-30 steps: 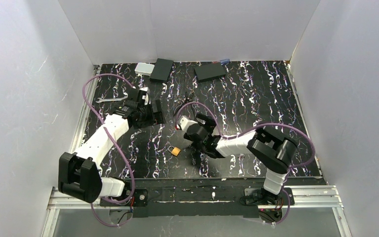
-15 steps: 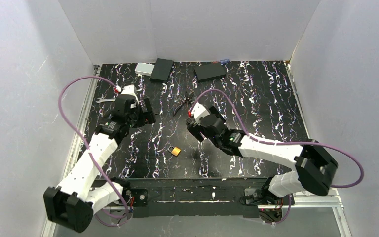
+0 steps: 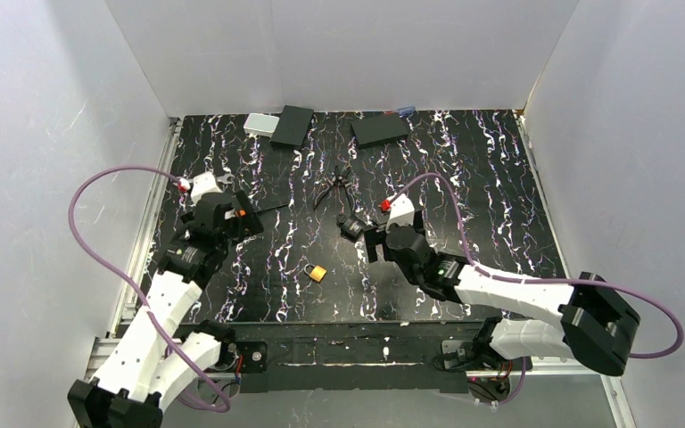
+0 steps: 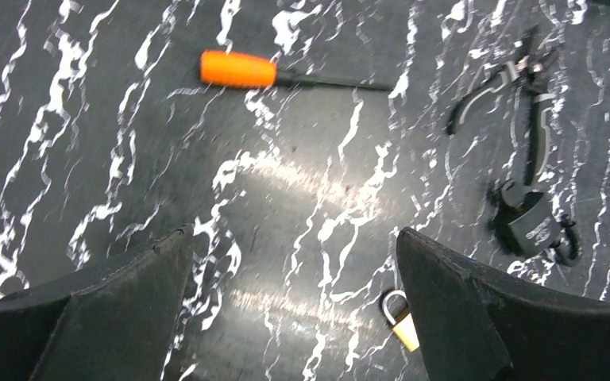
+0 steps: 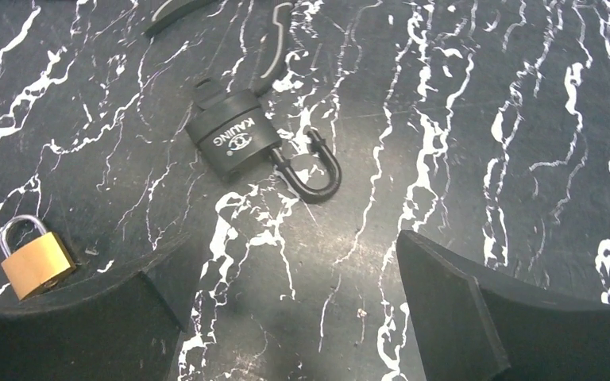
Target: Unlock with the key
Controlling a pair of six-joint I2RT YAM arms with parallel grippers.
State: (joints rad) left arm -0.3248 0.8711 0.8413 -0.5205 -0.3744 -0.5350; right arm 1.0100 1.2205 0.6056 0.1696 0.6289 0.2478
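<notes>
Black marbled stone pattern with white veins covers the surface that carries everything. The black padlock lies near the middle of it, flat on its side, with white lettering on the body. Its shackle looks swung out, one end standing free of the body. A short stub juts from the body's opposite end; whether that is a key cannot be told. The brass padlock lies nearer and to the left of the black one, apart from it, with its silver shackle seated in the body.

The right tool hangs just to the near right of the black padlock, jaws spread wide and holding nothing. The black padlock lies beyond its fingertips. The left tool is over the left part of the surface, jaws also wide and empty.

A screwdriver with an orange handle lies just beyond the left tool, its thin shaft pointing right. Dark pliers lie on the far side of the black padlock, handles apart. Along the far edge sit two flat black boxes, one left of centre and one near the centre. A small grey box touches the left one.
</notes>
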